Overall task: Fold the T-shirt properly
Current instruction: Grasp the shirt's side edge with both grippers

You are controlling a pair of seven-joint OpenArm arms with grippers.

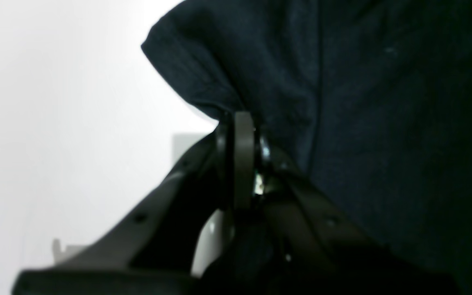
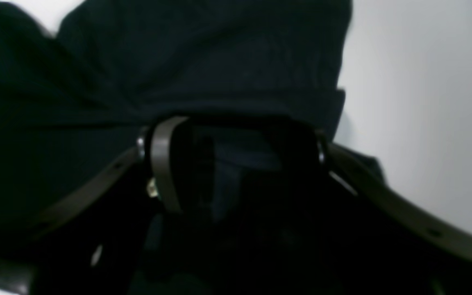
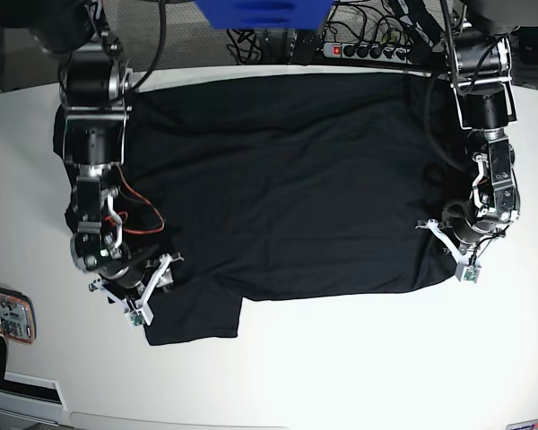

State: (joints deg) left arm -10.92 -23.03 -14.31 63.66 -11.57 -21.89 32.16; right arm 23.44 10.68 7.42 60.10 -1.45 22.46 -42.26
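Base view showed the T-shirt [image 3: 287, 179] spread flat across the white table [image 3: 341, 358], one sleeve lying toward the near edge. The left gripper [image 1: 236, 123] was clamped tight on the T-shirt's hem at the side edge. The right gripper [image 2: 236, 159] sat with jaws spread wide, cloth lying beneath them at the sleeve

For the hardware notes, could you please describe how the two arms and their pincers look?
Both arms are black-and-silver segmented units. The right arm carries a looping red cable. Each pincer, left pincer and right pincer, has pale curved outer struts; up close, dark perforated struts end in flat grey-edged pads.
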